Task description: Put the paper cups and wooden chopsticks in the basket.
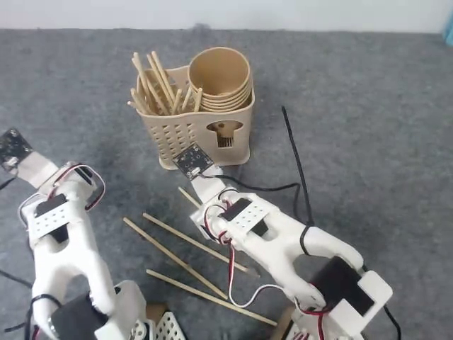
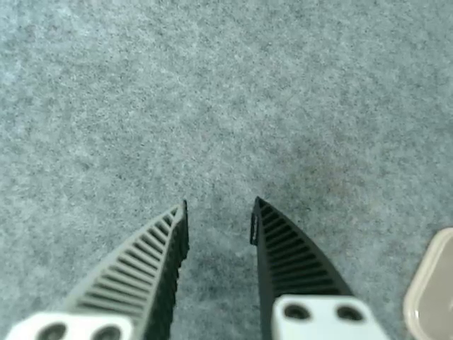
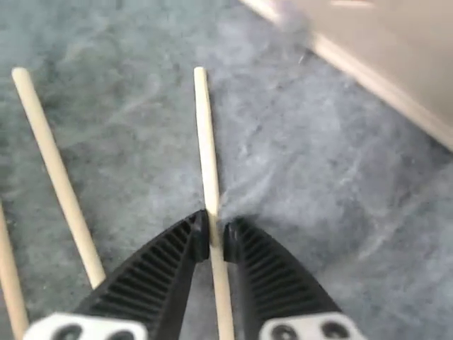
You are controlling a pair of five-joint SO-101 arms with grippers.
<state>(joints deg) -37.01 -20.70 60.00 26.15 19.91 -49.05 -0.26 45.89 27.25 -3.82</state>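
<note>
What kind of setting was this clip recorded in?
Probably a robot test bench, not a kitchen: a grey carpet-like mat, two small white arms with exposed wiring, a loose black cable, and a beige basket staged as the target.

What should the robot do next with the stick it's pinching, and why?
Probably lift it straight up a little. The right arm's jaws look closed on one chopstick lying flat on the carpet, with the basket just ahead, so raising it first should free it for carrying over.
</note>
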